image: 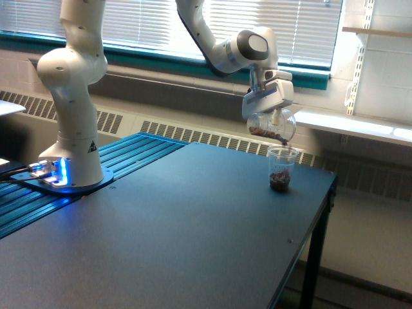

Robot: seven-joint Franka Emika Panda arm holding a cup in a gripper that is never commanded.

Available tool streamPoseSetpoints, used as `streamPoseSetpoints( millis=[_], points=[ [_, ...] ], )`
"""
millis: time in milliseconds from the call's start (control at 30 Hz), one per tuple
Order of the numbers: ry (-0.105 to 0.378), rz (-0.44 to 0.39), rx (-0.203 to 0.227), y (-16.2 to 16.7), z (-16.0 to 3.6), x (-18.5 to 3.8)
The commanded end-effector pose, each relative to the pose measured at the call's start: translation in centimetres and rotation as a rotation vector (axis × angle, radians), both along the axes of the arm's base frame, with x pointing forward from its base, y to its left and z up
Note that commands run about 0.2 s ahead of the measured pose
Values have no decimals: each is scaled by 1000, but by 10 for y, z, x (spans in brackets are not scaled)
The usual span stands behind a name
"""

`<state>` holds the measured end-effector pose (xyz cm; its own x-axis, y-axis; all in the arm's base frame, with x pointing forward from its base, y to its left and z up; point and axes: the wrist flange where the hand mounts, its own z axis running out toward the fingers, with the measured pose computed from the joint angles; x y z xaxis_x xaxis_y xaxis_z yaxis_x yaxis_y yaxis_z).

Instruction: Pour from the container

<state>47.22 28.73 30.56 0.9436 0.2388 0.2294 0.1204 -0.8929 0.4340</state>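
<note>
Mid-pour: the gripper (273,106) clamps the container (271,127), tilted; brown contents seemingly fall into the plastic cup (281,168) just below. Next: hold tilt, then level.

Single view only, exterior; no second view, so nothing shared. Camera off arm, set above table (193,219) height, looking down across dark tabletop on diagonal toward window blinds (161,22) and radiator grille (212,136). Middle distance: arm base (71,174) at exterior view's left, gripper (269,100) and container (271,126) upper centre-right, table's far corner at right. Arm's upper links cut by top edge. Camera probably on stand near table's near edge.
</note>
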Motion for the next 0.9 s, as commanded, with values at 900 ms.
streamPoseSetpoints(
  millis=[900],
  points=[
    [70,94,-113,21,0,6]
  ],
)
